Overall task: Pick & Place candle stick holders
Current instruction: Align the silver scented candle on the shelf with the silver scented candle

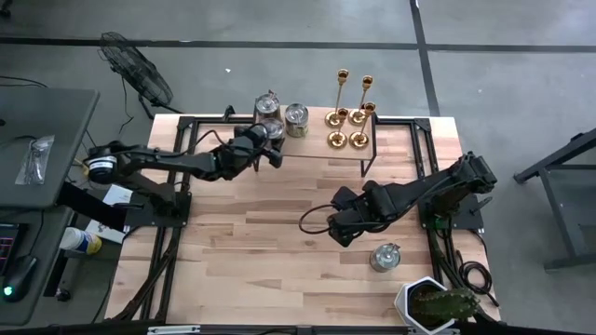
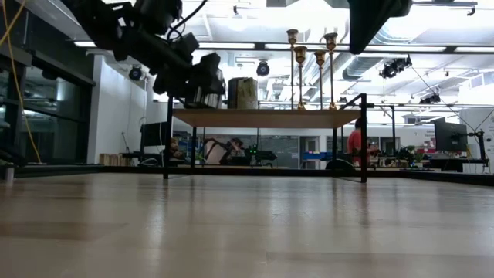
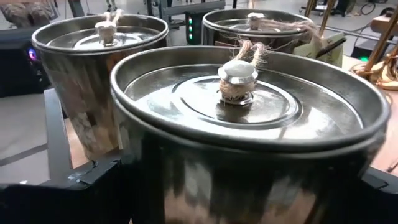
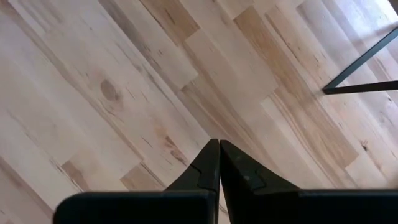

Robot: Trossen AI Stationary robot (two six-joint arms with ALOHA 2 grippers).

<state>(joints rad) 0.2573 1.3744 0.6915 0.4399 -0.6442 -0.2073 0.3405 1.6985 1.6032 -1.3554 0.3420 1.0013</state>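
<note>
Four candle stick holders (image 1: pixel 349 113) stand untouched on the shelf (image 1: pixel 307 144); left pincer (image 1: pixel 270 140) spread around a jar (image 3: pixel 249 143), right pincer (image 4: pixel 219 163) together, empty.

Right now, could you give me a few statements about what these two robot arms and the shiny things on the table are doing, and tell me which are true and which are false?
1. The right gripper is shut and holds nothing. True.
2. The left gripper is around a gold candlestick. False: it is at a lidded metal jar on the raised shelf.
3. The candle stick holders stand on that shelf. True.
4. All the metal jars are on the shelf. False: one jar sits on the table near the right arm.
5. A potted plant sits at the table's corner. True.
</note>
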